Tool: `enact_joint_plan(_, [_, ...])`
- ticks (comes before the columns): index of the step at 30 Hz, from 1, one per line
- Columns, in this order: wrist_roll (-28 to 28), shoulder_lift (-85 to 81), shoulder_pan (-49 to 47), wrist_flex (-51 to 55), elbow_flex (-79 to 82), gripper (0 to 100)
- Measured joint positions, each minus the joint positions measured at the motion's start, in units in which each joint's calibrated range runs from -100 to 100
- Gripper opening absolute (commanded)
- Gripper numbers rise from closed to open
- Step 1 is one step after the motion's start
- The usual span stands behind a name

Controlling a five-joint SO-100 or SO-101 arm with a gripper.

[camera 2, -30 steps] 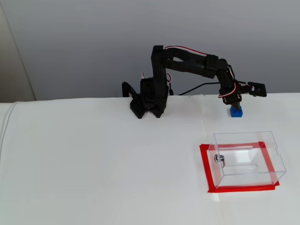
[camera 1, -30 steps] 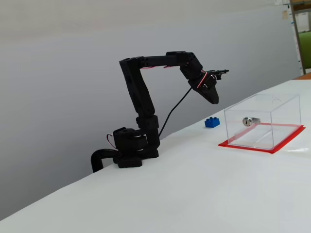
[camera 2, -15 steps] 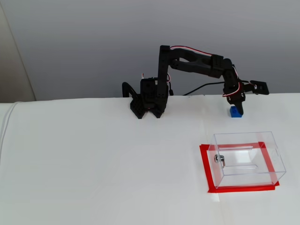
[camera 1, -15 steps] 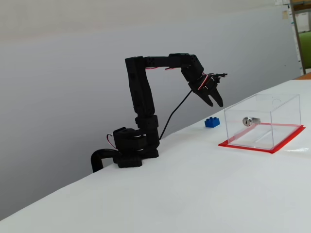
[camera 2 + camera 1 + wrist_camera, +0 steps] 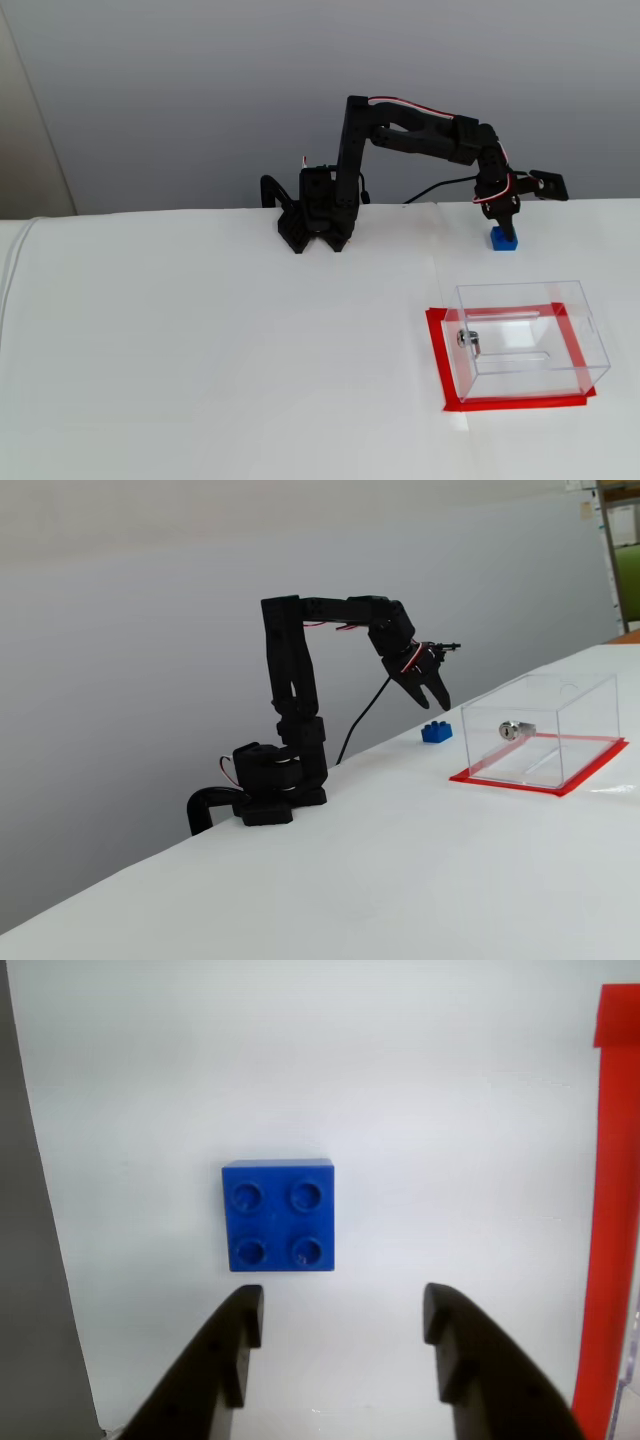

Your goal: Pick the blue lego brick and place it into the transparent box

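Note:
The blue lego brick (image 5: 278, 1215) lies flat on the white table with its studs up. It also shows in both fixed views (image 5: 435, 732) (image 5: 503, 238), near the table's back edge. My gripper (image 5: 343, 1322) is open and empty, hovering just above the brick with its two black fingers (image 5: 232, 1345) spread wider than it. In both fixed views the gripper (image 5: 437, 697) (image 5: 502, 218) points down over the brick. The transparent box (image 5: 540, 730) (image 5: 525, 335) stands on a red base apart from the brick; a red edge (image 5: 605, 1230) shows at the wrist view's right.
A small silver lock fitting (image 5: 512, 729) (image 5: 468, 340) sits on the box wall. The arm's base (image 5: 315, 215) stands at the table's back edge with a black cable (image 5: 365, 723) behind it. A grey wall rises behind the table.

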Motion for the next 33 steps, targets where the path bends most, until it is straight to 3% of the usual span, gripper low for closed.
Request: enact_joint_plan(33, [-1.6,4.4,-1.8,-2.3,-0.1,19])
